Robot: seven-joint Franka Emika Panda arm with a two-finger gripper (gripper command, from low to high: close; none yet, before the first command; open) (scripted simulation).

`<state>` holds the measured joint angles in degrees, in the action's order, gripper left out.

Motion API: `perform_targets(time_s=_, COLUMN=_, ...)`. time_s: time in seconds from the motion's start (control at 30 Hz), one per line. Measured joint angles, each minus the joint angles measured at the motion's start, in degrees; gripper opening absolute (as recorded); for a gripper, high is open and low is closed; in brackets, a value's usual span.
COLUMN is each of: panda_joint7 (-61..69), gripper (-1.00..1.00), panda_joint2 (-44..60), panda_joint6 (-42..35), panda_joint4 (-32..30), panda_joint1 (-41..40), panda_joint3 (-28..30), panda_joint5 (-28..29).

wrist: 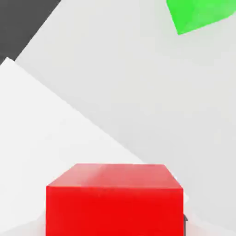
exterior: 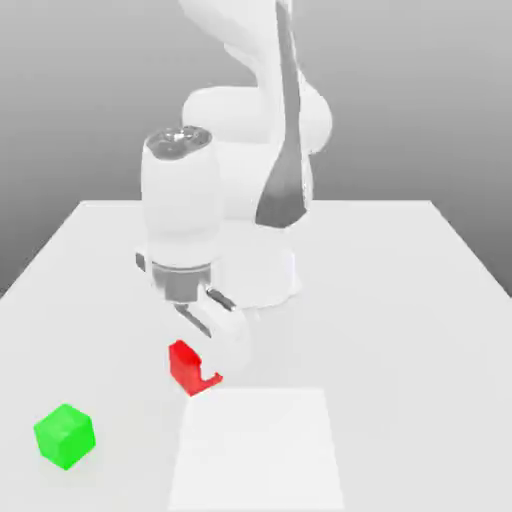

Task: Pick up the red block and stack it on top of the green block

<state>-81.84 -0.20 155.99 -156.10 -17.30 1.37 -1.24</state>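
red block (exterior: 190, 367) sits clamped in my gripper (exterior: 205, 372), just off the table (exterior: 400, 300); green block (exterior: 65, 436) lies nearer and to the exterior view's left, well apart.

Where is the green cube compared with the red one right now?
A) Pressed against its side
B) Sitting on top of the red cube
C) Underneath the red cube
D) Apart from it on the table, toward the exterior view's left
D: in the exterior view the green block rests alone on the table, with bare surface between it and the red block at the end effector.
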Motion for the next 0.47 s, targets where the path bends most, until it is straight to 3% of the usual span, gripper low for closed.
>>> perform_targets(time_s=0.17, panda_joint7=3.91, gripper=-1.00, panda_joint2=4.62, panda_joint6=-5.79, panda_joint4=10.36, panda_joint1=-7.67, panda_joint3=3.56, panda_joint5=0.00)
perform_targets(time_s=0.33, panda_joint7=5.94, gripper=-1.00, panda_joint2=13.67, panda_joint6=0.36, panda_joint4=13.22, panda_joint1=-9.03, panda_joint3=3.37, panda_joint5=-1.52)
perform_targets(time_s=0.37, panda_joint7=6.19, gripper=1.00, panda_joint2=15.13, panda_joint6=1.70, panda_joint4=13.33, panda_joint1=-9.19, panda_joint3=3.16, panda_joint5=-1.85)
perform_targets(time_s=0.47, panda_joint7=6.19, gripper=1.00, panda_joint2=15.13, panda_joint6=1.70, panda_joint4=13.33, panda_joint1=-9.19, panda_joint3=3.16, panda_joint5=-1.85)
